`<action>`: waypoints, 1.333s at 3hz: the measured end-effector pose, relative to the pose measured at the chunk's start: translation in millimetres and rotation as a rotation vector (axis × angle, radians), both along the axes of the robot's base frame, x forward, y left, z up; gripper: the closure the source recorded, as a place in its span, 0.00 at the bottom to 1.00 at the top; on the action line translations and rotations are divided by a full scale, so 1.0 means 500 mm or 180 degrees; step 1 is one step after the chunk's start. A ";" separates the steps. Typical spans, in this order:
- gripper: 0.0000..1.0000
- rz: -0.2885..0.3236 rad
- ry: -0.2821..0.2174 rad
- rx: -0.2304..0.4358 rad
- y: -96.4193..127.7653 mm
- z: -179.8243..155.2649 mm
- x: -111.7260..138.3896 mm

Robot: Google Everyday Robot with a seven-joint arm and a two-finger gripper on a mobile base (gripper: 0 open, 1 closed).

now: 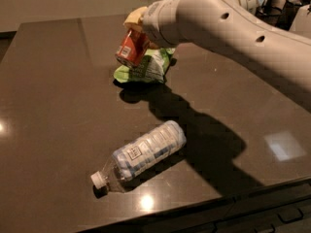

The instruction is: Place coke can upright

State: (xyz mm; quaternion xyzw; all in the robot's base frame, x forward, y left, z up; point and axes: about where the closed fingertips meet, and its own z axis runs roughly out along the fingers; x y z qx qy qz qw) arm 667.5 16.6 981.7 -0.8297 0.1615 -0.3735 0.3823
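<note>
The red coke can (132,48) is held tilted in the air above the dark table (53,106), its silver end pointing down and left. My gripper (137,28) is shut on the coke can from its upper right, at the end of the white arm (233,28) that reaches in from the right. The can hangs just over the green and white snack bag (146,69) at the back middle of the table.
A clear plastic water bottle (143,154) with a white cap lies on its side near the table's front edge. The arm's shadow falls between the bag and the bottle. The table's front edge (194,203) runs along the bottom right.
</note>
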 end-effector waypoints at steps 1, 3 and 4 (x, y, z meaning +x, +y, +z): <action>1.00 0.0138 -0.0273 -0.0144 -0.008 -0.002 -0.011; 1.00 0.0391 -0.0910 -0.0350 -0.018 -0.016 -0.038; 1.00 0.0553 -0.1137 -0.0394 -0.018 -0.016 -0.050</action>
